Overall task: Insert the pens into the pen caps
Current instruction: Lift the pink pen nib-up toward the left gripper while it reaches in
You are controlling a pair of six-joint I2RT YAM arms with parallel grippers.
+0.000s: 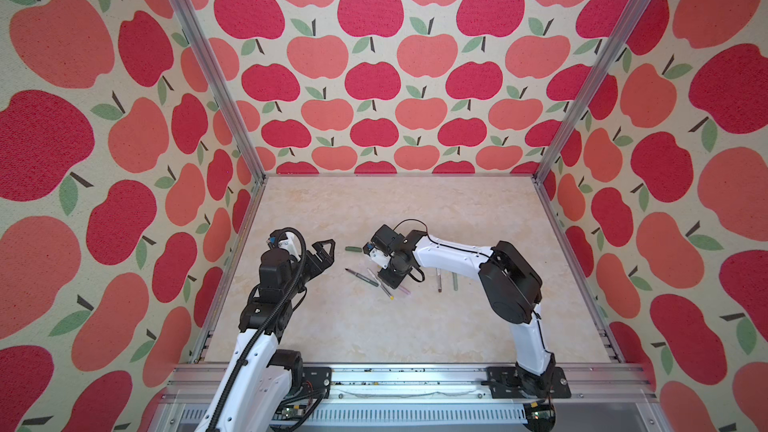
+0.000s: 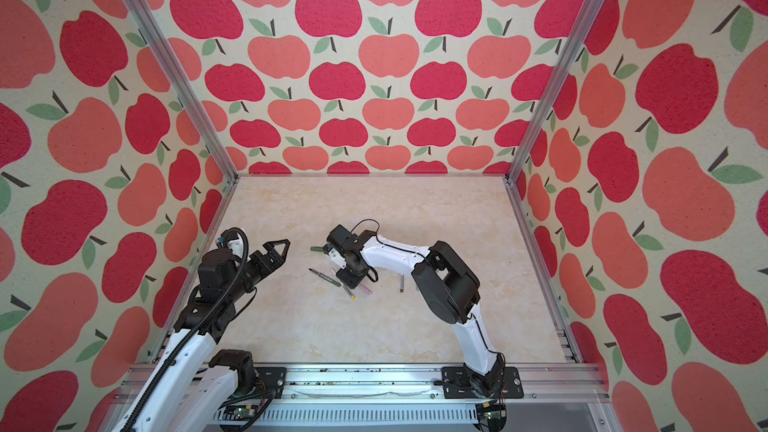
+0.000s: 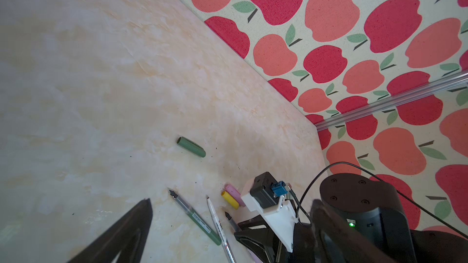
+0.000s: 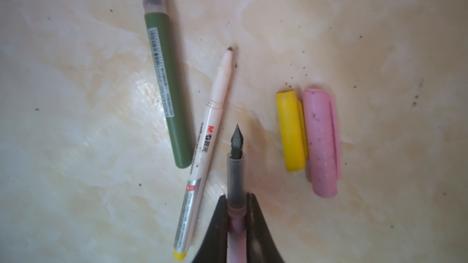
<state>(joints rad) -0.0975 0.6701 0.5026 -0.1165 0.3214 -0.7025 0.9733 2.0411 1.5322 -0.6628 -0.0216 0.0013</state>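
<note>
Fingers (image 4: 217, 223) of the right gripper (image 4: 236, 198) pinch the lilac-pink pen (image 4: 236, 178); its smoky translucent grip section ends in a black pointed nib, near the yellow cap (image 4: 291, 130). Left gripper (image 1: 326, 251) hangs spread wide, well apart from that cap.

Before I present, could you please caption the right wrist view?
Right gripper clamps pink pen; yellow cap and pink cap lie nearby.

There are a yellow cap (image 4: 291, 130), lilac-pink cap (image 4: 320, 142), dark green pen (image 4: 167, 92), apple-patterned walls (image 1: 374, 56).
</note>
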